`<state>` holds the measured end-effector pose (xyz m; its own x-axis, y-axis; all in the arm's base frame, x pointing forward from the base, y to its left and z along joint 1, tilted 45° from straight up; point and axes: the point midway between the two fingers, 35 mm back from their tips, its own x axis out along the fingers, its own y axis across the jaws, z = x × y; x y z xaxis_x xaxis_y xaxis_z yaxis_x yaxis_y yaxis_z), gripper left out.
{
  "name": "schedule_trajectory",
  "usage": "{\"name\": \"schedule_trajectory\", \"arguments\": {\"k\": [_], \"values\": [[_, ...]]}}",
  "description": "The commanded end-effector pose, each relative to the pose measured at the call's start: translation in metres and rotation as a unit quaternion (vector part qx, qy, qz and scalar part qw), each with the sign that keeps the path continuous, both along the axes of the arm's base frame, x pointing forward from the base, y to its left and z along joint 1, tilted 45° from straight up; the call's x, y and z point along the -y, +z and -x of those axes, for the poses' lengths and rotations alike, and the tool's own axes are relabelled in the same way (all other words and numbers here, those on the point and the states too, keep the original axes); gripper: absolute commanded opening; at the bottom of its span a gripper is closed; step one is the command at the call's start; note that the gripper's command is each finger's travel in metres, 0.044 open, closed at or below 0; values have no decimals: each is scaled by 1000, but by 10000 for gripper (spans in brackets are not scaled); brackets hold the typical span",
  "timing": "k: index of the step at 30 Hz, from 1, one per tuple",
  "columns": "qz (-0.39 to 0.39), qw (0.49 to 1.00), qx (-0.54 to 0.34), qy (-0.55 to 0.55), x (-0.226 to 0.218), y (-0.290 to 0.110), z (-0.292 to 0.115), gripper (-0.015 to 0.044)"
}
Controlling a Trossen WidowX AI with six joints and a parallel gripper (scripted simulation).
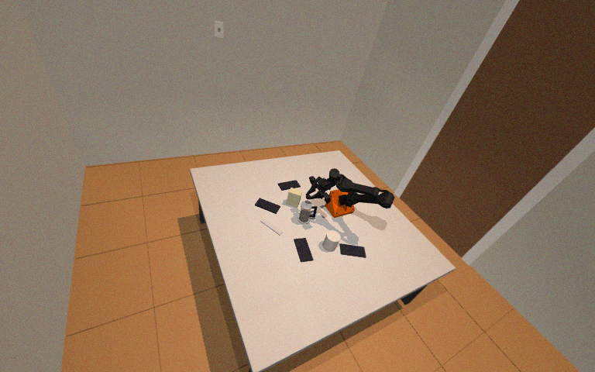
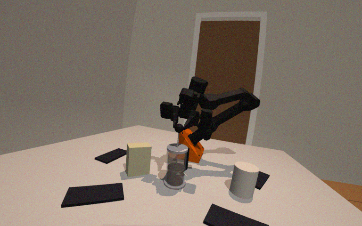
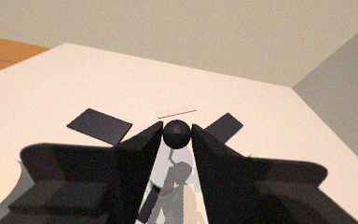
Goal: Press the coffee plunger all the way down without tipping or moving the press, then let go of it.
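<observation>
End effector [image 2: 178, 127] grips plunger knob [image 3: 177, 133]; yellow box [image 2: 138, 158] beside press [image 2: 175, 166], white cylinder [image 2: 243, 181] apart.

The black arm folds back at the elbow [image 2: 250, 101] from its orange base [image 2: 193, 149], the forearm reaching forward and the wrist turned steeply downward. The claw [image 2: 178, 127] points down, its two fingers closed from either side on the round black plunger knob [image 3: 177, 133], touching it.

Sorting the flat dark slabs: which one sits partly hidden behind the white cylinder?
The dark slab right of the white cylinder in the exterior view; the others lie fully exposed.
</observation>
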<state>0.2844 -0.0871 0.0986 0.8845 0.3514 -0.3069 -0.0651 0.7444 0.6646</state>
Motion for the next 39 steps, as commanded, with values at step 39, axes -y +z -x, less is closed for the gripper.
{"name": "schedule_trajectory", "arguments": {"k": [39], "values": [[-23, 999, -21, 7, -25, -29, -11, 115]]}}
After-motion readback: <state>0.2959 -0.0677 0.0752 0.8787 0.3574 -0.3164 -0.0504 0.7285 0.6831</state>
